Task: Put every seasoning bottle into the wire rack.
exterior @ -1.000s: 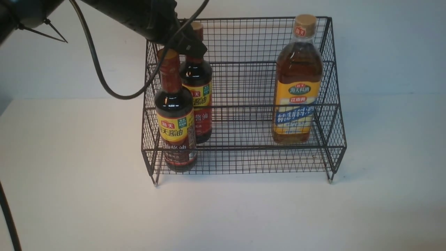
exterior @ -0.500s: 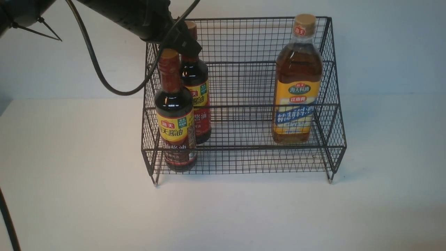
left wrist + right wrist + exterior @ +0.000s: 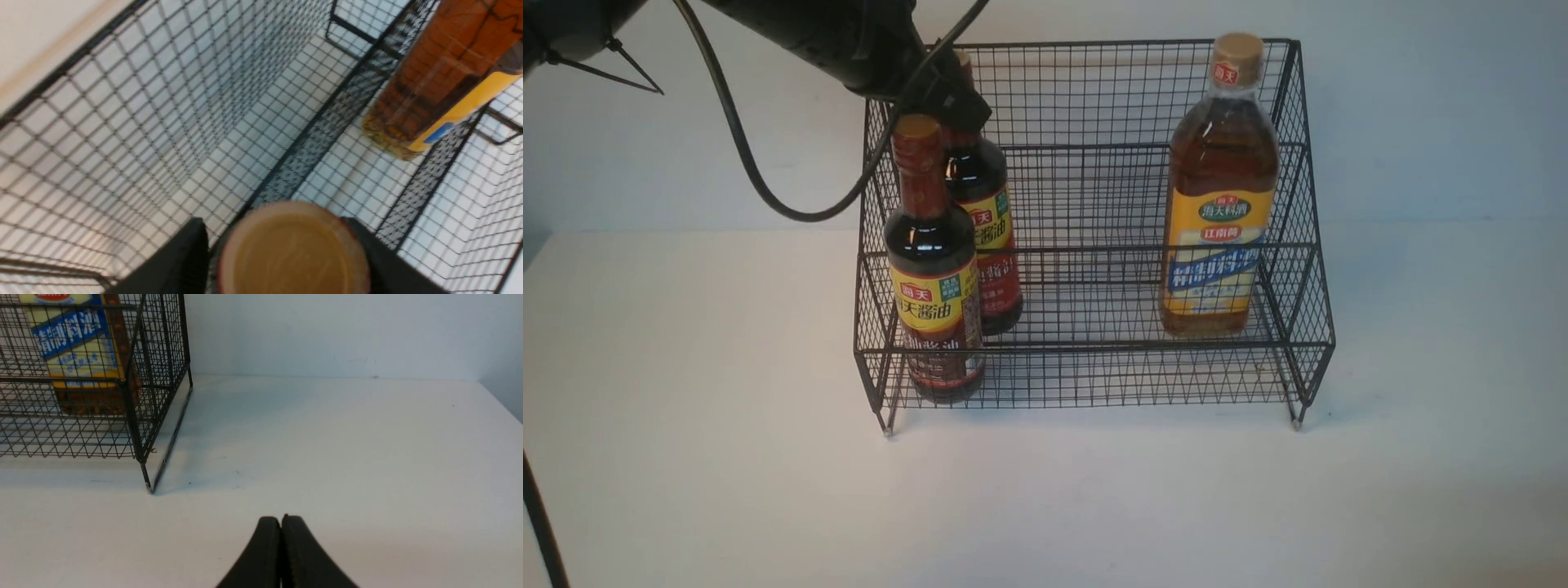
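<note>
Seasoning bottles all stand upright in black wire rack [image 3: 1094, 204] on your white worktop [image 3: 686, 408]. Front soy bottle [image 3: 934, 269], lower tier, left: dark glass, brown neck, tan cap, yellow-red label reading 海天 酱油. Rear soy bottle [image 3: 982, 229], upper tier, same label. Amber bottle [image 3: 1221, 204], right side: yellow-blue label, 海天 on neck. Left tool [image 3: 286, 245]: you see fingers either side of rear bottle's round tan cap [image 3: 292, 249], slim gaps showing, grip off. Right tool [image 3: 281, 531]: fingers pressed together, empty, above bare worktop.
</note>
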